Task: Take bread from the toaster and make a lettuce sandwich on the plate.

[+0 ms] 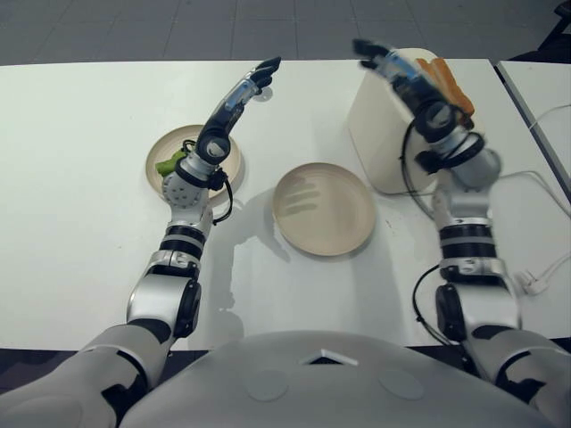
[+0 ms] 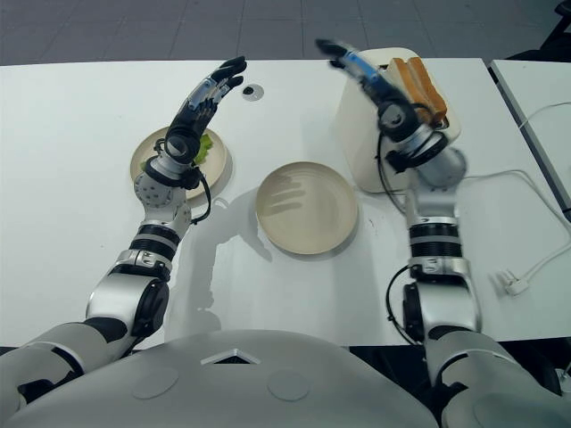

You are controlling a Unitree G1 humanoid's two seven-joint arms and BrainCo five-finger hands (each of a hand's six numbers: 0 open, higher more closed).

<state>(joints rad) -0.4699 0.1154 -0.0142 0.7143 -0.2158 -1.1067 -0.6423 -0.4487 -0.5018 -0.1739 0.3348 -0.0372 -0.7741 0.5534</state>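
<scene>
A cream toaster (image 1: 385, 134) stands at the back right of the white table, with toast slices (image 2: 417, 85) sticking out of its top. In the middle lies an empty beige plate (image 1: 323, 209). A smaller dish (image 1: 166, 148) to the left holds green lettuce (image 1: 169, 164). My left hand (image 1: 241, 94) is raised above that dish, fingers stretched and holding nothing. My right hand (image 1: 393, 67) hovers at the toaster's near top edge, just left of the toast, fingers extended and empty.
A small dark round mark (image 2: 255, 91) sits on the table behind the left hand. The toaster's cable (image 2: 535, 192) runs right to a white plug (image 2: 510, 283). A second table (image 1: 540, 94) adjoins on the right.
</scene>
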